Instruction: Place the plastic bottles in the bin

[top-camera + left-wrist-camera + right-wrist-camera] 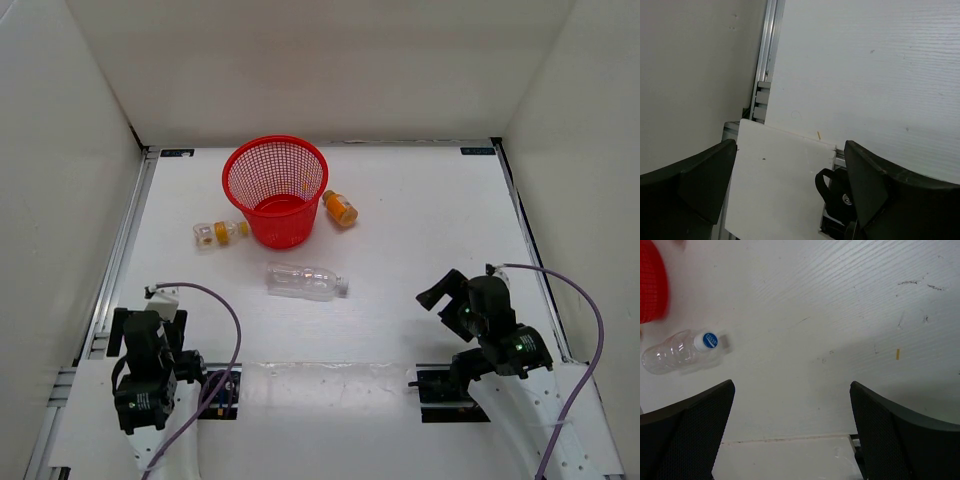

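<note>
- Right gripper (441,291): jaws spread wide, nothing between them, hanging over bare tabletop (420,220).
- Left gripper (150,325): also wide and empty, down in the near-left corner. Its wrist cam shows only the tabletop edge, no bottles.
- Clear bottle (305,281) lies on its side at about 9 o'clock from the right gripper. Its long axis runs roughly 9-to-3, and the cap (342,288) points toward the right arm.
- I'd say the right arm is the nearer one, and the jaws would need to straddle that axis crosswise.
- Bin (290,232) stands upright at 12 o'clock from the clear bottle, nothing in it yet.
- Two orange bottles lie just beside the bin, one (218,232) at its 8 o'clock and one (340,208) at its 3 o'clock.
</note>
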`<state>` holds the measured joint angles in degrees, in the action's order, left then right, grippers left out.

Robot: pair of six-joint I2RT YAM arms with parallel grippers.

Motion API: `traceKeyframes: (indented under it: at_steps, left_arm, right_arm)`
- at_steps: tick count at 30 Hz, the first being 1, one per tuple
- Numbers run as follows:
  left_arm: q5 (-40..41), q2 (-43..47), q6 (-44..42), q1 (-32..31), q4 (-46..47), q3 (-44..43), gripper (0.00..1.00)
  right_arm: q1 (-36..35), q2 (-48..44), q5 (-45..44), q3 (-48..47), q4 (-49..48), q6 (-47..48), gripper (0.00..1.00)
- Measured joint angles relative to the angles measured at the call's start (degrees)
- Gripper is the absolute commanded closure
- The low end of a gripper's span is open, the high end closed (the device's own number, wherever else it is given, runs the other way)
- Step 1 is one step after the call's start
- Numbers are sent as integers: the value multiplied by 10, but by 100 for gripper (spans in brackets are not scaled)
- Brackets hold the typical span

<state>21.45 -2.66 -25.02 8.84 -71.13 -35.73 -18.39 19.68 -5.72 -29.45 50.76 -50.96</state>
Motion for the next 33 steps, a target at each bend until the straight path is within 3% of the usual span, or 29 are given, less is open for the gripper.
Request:
traceKeyframes:
  at_steps: [4, 7, 13, 20, 26, 33]
  left_arm:
    - [13, -2, 8, -4, -9, -7, 1]
    - [6, -25, -45, -4, -14, -23, 1]
    - [-60, -242, -102, -8, -51, -144, 1]
    - [-148, -509, -226, -10, 97, -225, 1]
    - [-311, -574, -428, -15, 222, -188, 1]
    - [-360, -811, -467, -70, 295, -342, 1]
  right_arm:
    - [0, 0, -2, 0, 3, 0, 1]
    - [0, 14, -2, -4, 5, 2, 1]
    - [0, 91, 8, -69, 0, 36, 1]
    - [0, 193, 24, -141, -53, 104, 1]
    - [0, 260, 38, -146, -79, 143, 1]
    - [0, 264, 31, -146, -102, 168, 1]
